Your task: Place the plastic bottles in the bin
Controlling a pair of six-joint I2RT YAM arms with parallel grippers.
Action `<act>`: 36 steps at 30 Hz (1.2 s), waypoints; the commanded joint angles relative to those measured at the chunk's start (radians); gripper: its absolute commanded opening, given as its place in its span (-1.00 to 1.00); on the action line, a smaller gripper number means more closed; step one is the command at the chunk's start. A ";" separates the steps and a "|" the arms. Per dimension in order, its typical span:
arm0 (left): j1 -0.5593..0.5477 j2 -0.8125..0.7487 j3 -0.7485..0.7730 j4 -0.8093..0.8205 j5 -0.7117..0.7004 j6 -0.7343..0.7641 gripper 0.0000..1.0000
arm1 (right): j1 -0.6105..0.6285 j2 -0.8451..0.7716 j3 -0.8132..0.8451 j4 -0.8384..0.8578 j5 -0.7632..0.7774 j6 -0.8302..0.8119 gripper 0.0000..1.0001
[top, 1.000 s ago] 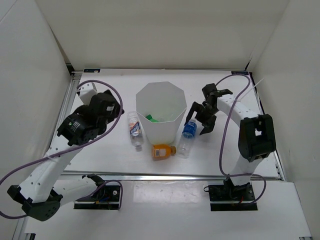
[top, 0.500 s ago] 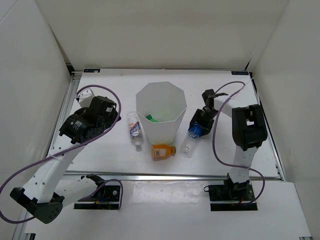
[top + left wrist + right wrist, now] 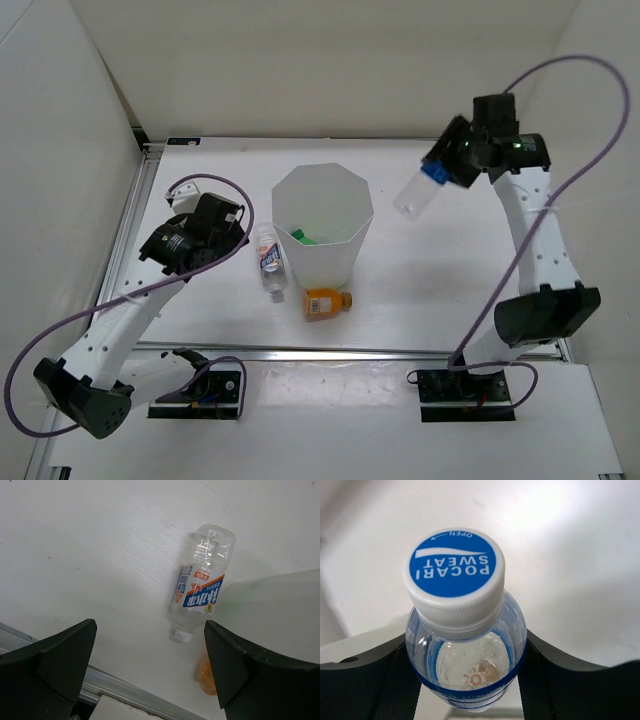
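Blue-label bottle (image 3: 418, 190) of clear plastic, pinched just under the cap by the right fingers (image 3: 365, 680), hanging tilted high over the far right part of the surface (image 3: 450, 290), well right of the bin (image 3: 320, 262). Could swing or slip from so short a hold on slick plastic; let go early, would miss the rim and roll. Left fingers (image 3: 50, 665) spread wide, holding nothing, above the white-label bottle (image 3: 199, 592) lying just beside the bin; risk of nudging the bin's wall on the way down.
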 commanded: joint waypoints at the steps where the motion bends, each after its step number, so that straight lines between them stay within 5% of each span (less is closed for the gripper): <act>1: 0.021 0.038 -0.026 0.044 0.047 0.007 1.00 | 0.064 -0.063 0.224 -0.026 -0.010 -0.017 -0.48; 5: 0.041 0.091 -0.037 0.075 0.075 0.030 1.00 | 0.219 -0.042 0.409 -0.006 -0.033 -0.042 -0.48; 10: 0.069 0.166 -0.037 0.127 0.107 0.051 1.00 | 0.368 -0.033 0.389 0.051 -0.064 -0.081 -0.19; 11: 0.078 0.177 -0.037 0.136 0.119 0.060 1.00 | 0.386 -0.016 0.378 0.051 -0.113 -0.082 -0.06; 12: 0.078 0.186 -0.037 0.147 0.119 0.060 1.00 | 0.401 -0.005 0.362 0.051 -0.136 -0.082 0.32; 16: 0.099 0.251 -0.037 0.195 0.154 0.082 1.00 | 0.451 0.024 0.334 -0.007 -0.161 -0.091 1.00; 25: 0.112 0.401 -0.037 0.337 0.386 0.184 1.00 | 0.376 -0.043 0.434 -0.007 -0.119 -0.161 1.00; 36: 0.112 0.594 0.002 0.437 0.484 0.244 1.00 | 0.336 -0.110 0.363 -0.026 -0.193 -0.172 1.00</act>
